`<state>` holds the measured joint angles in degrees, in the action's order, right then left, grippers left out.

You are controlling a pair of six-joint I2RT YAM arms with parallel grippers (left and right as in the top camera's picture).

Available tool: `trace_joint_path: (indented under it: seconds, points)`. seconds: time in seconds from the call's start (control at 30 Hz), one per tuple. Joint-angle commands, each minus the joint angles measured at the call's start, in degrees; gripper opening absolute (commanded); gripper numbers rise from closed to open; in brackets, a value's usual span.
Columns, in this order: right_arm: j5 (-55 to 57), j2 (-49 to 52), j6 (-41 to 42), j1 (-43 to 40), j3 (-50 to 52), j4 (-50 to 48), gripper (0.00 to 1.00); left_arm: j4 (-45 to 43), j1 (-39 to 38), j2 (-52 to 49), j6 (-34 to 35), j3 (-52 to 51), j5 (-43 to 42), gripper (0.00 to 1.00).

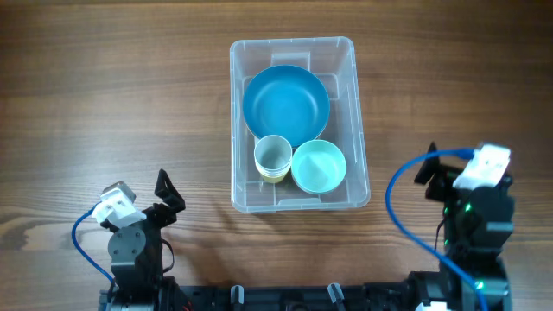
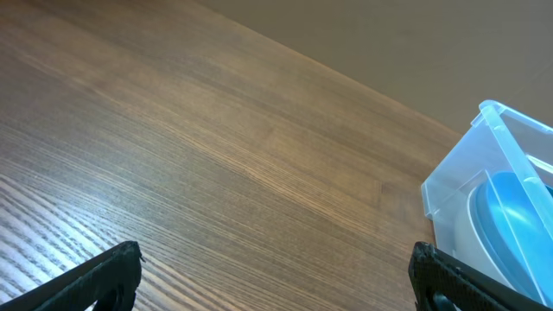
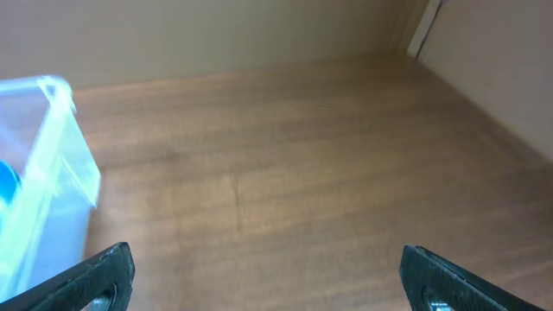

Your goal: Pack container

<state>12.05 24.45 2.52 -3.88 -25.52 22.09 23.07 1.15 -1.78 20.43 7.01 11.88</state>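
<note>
I see bin (image 1: 356,104) mid-table, holding blue bowl (image 1: 285,104), stacked cups, mint bowl (image 1: 318,166). Left gripper (image 2: 275,259) near-left of bin, well apart, released. Right gripper (image 3: 268,257) near-right of bin, released.

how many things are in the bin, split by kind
bowls: 2, a blue bowl and a smaller pale mint bowl
cups: more than 1, a stack of pale cups beside the mint bowl
total: more than 3, all inside the container
</note>
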Motion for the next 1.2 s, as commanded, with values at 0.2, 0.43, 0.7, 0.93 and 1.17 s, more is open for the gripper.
trace_joint_path:
  seconds: [0.2, 0.43, 0.7, 0.93, 1.17]
  points:
    - [0.0, -15.6, -0.9, 0.1, 11.5, -0.2, 1.0, -0.2, 0.2, 0.7, -0.5, -0.2, -0.9, 1.0]
    - [-1.9, -22.3, -0.8, 0.1, 17.2, -0.2, 1.0, -0.2, 0.2, 0.7, -0.5, -0.2, -0.9, 1.0]
    - [-5.6, -24.3, -0.6, 0.0, 18.1, -0.7, 1.0, -0.2, 0.2, 0.7, -0.5, -0.2, -0.9, 1.0]
    - [-9.1, -24.2, -0.7, 0.0, 18.1, -0.6, 1.0, -0.2, 0.2, 0.7, -0.5, -0.2, -0.9, 1.0]
    - [-9.1, -24.2, -0.7, 0.0, 18.1, -0.6, 1.0, -0.2, 0.2, 0.7, -0.5, -0.2, -0.9, 1.0]
